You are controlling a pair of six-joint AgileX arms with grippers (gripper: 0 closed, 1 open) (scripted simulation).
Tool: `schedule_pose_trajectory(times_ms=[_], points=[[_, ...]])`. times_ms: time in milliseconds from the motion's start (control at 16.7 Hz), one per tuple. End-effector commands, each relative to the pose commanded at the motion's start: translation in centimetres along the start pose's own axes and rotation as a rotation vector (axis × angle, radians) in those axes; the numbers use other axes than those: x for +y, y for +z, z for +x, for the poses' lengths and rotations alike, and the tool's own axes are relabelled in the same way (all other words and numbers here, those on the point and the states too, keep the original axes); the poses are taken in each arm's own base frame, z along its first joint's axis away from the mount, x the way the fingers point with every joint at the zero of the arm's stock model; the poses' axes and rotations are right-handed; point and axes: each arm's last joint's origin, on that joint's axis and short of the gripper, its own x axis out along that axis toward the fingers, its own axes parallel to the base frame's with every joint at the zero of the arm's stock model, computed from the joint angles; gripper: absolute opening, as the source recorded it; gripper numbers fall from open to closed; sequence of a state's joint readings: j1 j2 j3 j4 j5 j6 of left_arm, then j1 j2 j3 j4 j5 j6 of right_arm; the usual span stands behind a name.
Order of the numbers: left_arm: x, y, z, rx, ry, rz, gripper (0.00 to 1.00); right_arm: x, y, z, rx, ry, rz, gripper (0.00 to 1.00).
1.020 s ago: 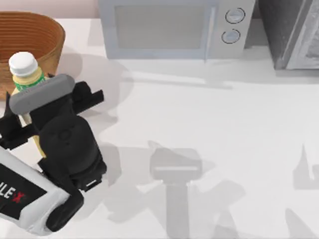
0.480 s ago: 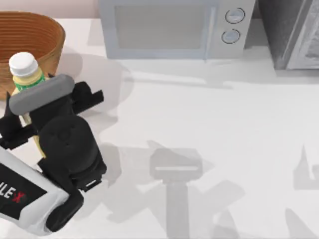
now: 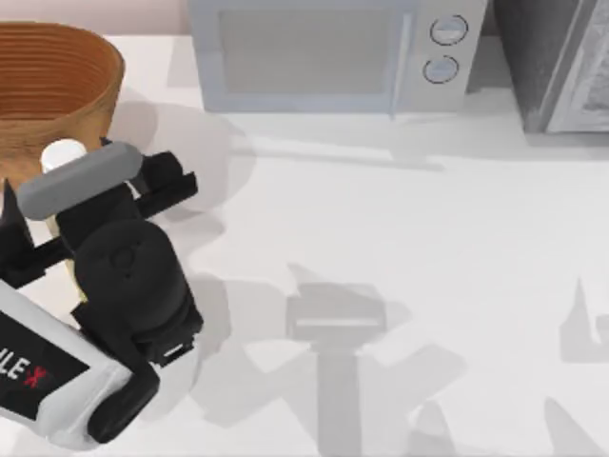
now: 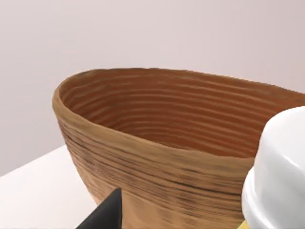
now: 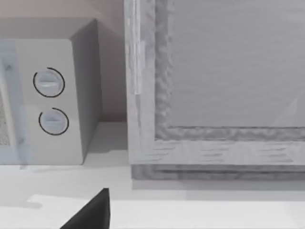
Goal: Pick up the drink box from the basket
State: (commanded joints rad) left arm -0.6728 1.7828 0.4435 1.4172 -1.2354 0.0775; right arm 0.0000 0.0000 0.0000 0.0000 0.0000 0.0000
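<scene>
The basket (image 3: 95, 86) is a round, ribbed, orange-brown bowl at the table's back left, and its wall (image 4: 157, 167) looms close in the left wrist view. The drink box (image 3: 60, 154) shows its white cap just in front of the basket, outside it, tucked against my left gripper (image 3: 71, 200). Its cap (image 4: 281, 176) is very near the wrist camera, with a sliver of pale yellow below it. One dark fingertip (image 4: 108, 213) of the open left gripper stands apart from the cap. My right gripper is parked and open, with one finger (image 5: 93, 212) showing.
A light grey microwave (image 3: 324, 57) stands along the back edge, its two knobs (image 5: 50, 102) also in the right wrist view. A grey textured cabinet (image 3: 561, 67) fills the back right corner. White table spreads across the middle and right.
The drink box has sunk and shifted right, and its cap now looks smaller and sits partly under the wrist camera bar. The left arm has hardly moved. A dark finger edge now shows at the far left.
</scene>
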Motion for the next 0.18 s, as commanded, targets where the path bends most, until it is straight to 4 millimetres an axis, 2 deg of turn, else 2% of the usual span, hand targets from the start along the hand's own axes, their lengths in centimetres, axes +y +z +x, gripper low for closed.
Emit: schedule_pose_trajectory(times_ms=[180], points=[[0.0, 0.0, 0.0, 0.0, 0.0, 0.0, 1.0, 0.0, 0.0, 0.0, 0.0, 0.0, 0.0, 1.0]])
